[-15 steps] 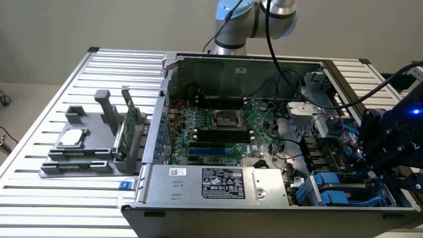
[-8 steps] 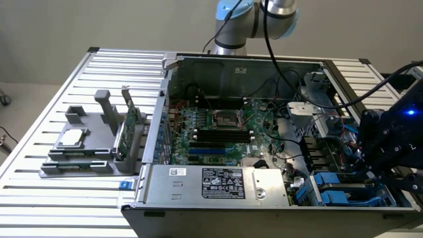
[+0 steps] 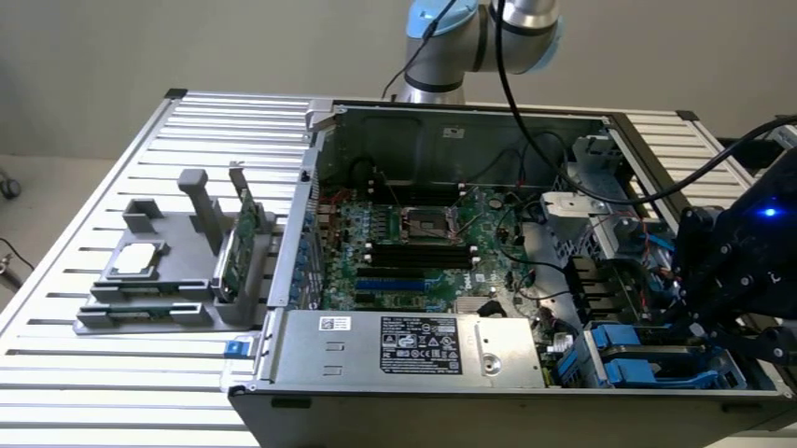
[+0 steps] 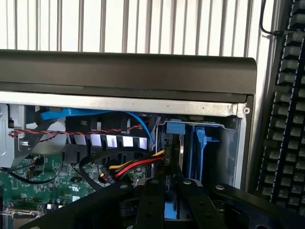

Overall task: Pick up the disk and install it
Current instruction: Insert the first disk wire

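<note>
Disk: I see the disk [image 4: 198,143] standing on edge in the drive bay [image 4: 228,143] at the corner of the computer case [image 4: 128,71], with its silver edge toward me and blue rails along it.
Direction from claw: it lies straight ahead of the claw [image 4: 170,183], in line with the gap between the fingers. I can make out no sideways offset.
Long axis: it runs away from the claw toward the case's outer wall, so I judge any travel has to follow that line and not cross it.
Claw: narrow. The two fingers [image 4: 152,205] stand close together with a blue strip between them, which I take to be part of the bay's blue carrier below. I judge the disk gripped, though the contact itself is partly hidden.
Neighbours: red, yellow and black cables [image 4: 138,164] lie just beside the bay, and the green board [image 4: 38,186] lies beyond them.
Exterior check: the claw's black body, with a blue light on it, hangs over the case's corner at the exterior view's right — just above the blue carriers [image 3: 648,359].
</note>
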### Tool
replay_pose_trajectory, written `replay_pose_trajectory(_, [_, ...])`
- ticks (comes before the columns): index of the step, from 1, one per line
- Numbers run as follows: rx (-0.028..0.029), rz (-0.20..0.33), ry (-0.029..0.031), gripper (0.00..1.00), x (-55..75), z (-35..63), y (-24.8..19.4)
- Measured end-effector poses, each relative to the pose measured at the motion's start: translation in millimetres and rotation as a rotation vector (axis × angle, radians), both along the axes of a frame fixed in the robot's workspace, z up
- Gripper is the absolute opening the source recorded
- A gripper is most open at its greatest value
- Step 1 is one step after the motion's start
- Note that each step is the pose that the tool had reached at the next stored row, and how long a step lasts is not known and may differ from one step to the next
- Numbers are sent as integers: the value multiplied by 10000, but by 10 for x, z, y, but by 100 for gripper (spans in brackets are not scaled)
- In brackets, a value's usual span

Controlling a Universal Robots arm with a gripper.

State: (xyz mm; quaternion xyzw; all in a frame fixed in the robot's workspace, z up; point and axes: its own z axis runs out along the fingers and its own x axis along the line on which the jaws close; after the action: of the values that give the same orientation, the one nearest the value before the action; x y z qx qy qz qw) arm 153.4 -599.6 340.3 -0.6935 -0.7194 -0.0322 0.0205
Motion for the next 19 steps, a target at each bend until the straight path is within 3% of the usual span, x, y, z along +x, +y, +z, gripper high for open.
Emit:
replay_pose_trajectory(7, [-1, -94, -78, 17, -28, -1, 0])
replay_pose_trajectory(19, [-1, -167, -113, 17, -29, -10, 17])
